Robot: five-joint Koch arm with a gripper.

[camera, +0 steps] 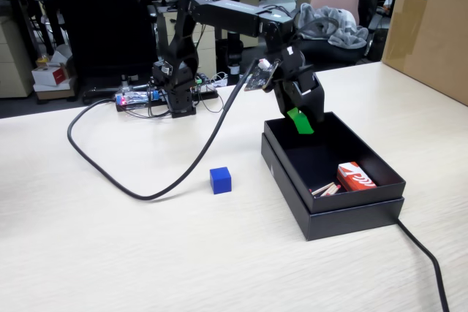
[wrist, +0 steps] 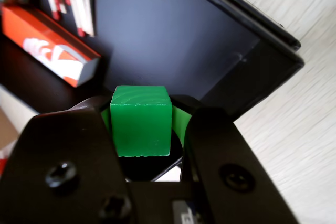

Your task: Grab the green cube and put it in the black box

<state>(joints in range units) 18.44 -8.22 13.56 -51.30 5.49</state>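
Observation:
The green cube (wrist: 142,121) is a small bright green block, and my gripper (wrist: 142,109) is shut on it, its green-lined black jaws pressing on both sides. In the fixed view the gripper (camera: 301,119) hangs over the back left corner of the black box (camera: 333,218), above the box floor. The wrist view looks down into the black box (wrist: 173,30), whose dark floor lies below the cube. In the fixed view only a green patch shows between the jaws.
Inside the box lie a red and white matchbox (camera: 355,177) and loose matches (camera: 325,190) at its front right. A blue cube (camera: 220,180) sits on the table left of the box. A black cable (camera: 157,193) loops across the table. A brown carton (camera: 431,27) stands far right.

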